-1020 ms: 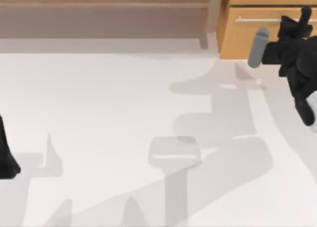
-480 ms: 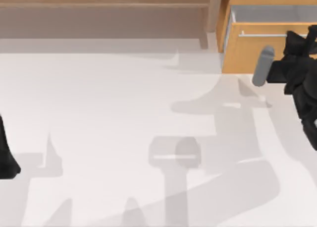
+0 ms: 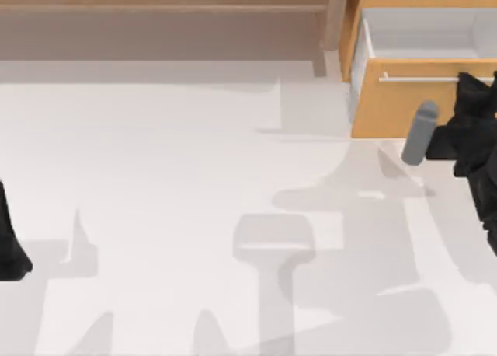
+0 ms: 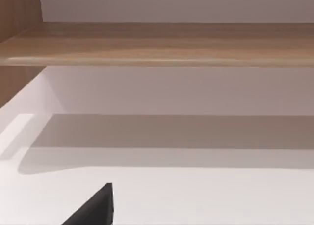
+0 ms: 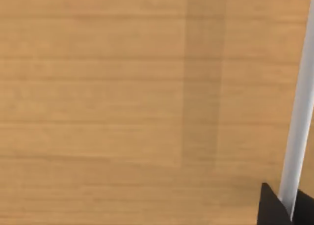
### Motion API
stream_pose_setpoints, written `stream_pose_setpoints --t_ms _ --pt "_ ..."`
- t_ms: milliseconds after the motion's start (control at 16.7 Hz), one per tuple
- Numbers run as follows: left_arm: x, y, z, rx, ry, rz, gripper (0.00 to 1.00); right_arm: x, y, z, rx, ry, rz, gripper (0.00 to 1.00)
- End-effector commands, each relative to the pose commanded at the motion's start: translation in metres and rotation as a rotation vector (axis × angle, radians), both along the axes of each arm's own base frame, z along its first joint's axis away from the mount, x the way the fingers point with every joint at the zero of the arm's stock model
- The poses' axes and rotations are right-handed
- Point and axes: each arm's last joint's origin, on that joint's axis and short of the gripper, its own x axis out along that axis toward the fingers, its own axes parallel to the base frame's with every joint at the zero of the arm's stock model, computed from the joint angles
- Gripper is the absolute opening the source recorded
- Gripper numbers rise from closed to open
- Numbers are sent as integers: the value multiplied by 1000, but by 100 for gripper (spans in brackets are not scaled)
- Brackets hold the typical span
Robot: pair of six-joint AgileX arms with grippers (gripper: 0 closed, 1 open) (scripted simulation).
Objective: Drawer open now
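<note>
Pulling on the thin silver bar handle [image 3: 423, 78] with my right gripper [image 3: 475, 88], I have the orange-tan wooden drawer [image 3: 404, 107] partly out of its cabinet at the far right of the table [image 3: 194, 185], just right of the duller grey-brown shelf unit [image 3: 163, 22]. From above, the drawer's white inner walls [image 3: 419, 33] show behind the front panel, so I judge the task well along; what remains, if anything, is a little more travel and then letting go. The right wrist view has the handle [image 5: 299, 117] running between two dark fingertips [image 5: 270, 208], so I read the fingers as clamped on the bar. My left arm [image 3: 12, 239] sits parked at the table's left edge, well away from the shelf unit; whether its fingers are apart or closed I cannot tell. By count: one drawer, one handle, one shelf unit, two arms.
</note>
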Motion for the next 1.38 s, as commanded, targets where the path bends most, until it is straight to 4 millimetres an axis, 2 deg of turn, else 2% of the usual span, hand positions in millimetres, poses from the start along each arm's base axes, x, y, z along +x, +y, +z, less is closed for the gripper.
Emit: stream_pose_setpoints --t_ms 180,540,960,1260,1380 --pt "0 0 0 0 0 0 100 -17 1 3 3 -15 0 0" --pt "0 0 0 0 0 0 100 -20 0 3 4 -16 -4 0" --pt "0 0 0 0 0 0 100 -74 0 2 0 -10 -4 0" --pt "0 0 0 0 0 0 100 -80 0 3 2 -13 -3 0" --pt "0 0 0 0 0 0 100 -80 0 3 2 -13 -3 15"
